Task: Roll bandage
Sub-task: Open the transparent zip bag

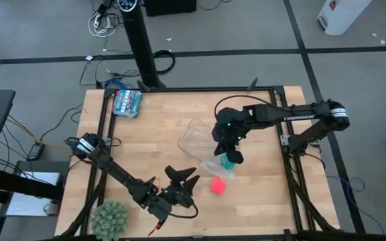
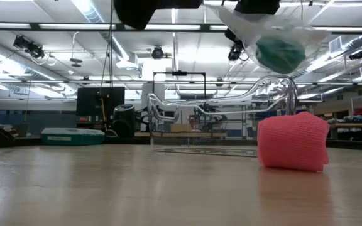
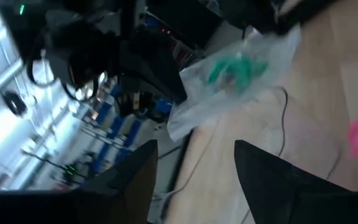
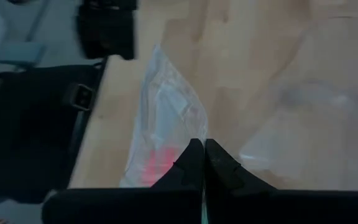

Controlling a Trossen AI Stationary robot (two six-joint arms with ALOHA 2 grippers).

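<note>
Sitting as a small chunky roll of bright pink-red soft fabric, the bandage (image 1: 218,185) rests on the pale wooden table (image 1: 153,144) near its front edge, nothing touching it. Just beside it, the left gripper (image 1: 187,181) hangs with its dark fingers spread wide and empty. Farther back, the right gripper (image 1: 229,155) is pinched tight on a clear plastic bag (image 2: 275,34) with a teal roll (image 2: 280,53) inside, lifted above the table. Beyond lies a clear plastic tray (image 1: 196,137). Rolling looks finished, in my judgement; bagging seems in hand, so next the right gripper must bring the bag to the left gripper, which must close on it.
</note>
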